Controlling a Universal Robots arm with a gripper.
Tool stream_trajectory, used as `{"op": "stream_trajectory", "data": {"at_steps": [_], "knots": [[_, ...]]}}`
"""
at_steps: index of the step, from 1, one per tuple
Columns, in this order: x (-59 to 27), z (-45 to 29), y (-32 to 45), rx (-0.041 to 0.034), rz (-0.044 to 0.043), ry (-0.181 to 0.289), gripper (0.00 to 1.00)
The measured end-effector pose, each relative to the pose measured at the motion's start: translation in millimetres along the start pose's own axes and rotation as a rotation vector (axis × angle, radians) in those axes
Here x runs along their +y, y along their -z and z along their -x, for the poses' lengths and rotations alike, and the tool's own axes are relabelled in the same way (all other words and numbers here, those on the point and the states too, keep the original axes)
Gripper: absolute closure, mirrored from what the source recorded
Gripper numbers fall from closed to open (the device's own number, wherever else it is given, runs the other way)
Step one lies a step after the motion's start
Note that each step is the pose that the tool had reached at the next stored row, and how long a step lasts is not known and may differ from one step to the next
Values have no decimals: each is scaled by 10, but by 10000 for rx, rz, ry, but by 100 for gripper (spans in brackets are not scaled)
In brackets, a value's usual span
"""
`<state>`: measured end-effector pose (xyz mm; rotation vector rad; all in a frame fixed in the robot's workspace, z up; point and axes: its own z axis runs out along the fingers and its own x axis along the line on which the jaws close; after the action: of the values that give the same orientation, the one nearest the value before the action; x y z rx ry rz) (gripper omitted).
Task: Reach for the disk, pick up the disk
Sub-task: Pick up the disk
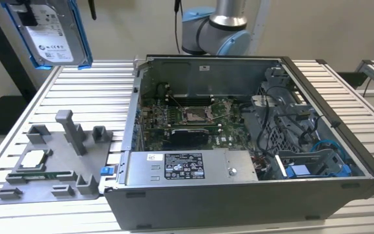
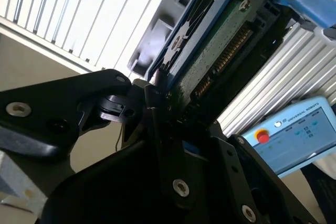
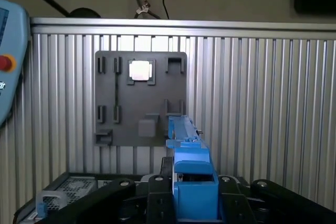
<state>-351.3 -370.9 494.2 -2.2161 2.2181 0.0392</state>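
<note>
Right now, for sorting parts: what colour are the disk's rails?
The rails are blue, clearest in the first wrist view.

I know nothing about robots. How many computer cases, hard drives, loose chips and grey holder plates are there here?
Open computer case: 1
Disk, held up off the table in the jaws: 1
Loose processor chip: 1
Grey holder plate: 1
Total: 4
</note>
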Motion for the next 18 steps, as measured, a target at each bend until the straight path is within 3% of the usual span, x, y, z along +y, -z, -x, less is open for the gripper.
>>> {"op": "stream_trajectory", "data": {"at_steps": [18], "knots": [[-412,2,4,0,-1,0,100]]}}
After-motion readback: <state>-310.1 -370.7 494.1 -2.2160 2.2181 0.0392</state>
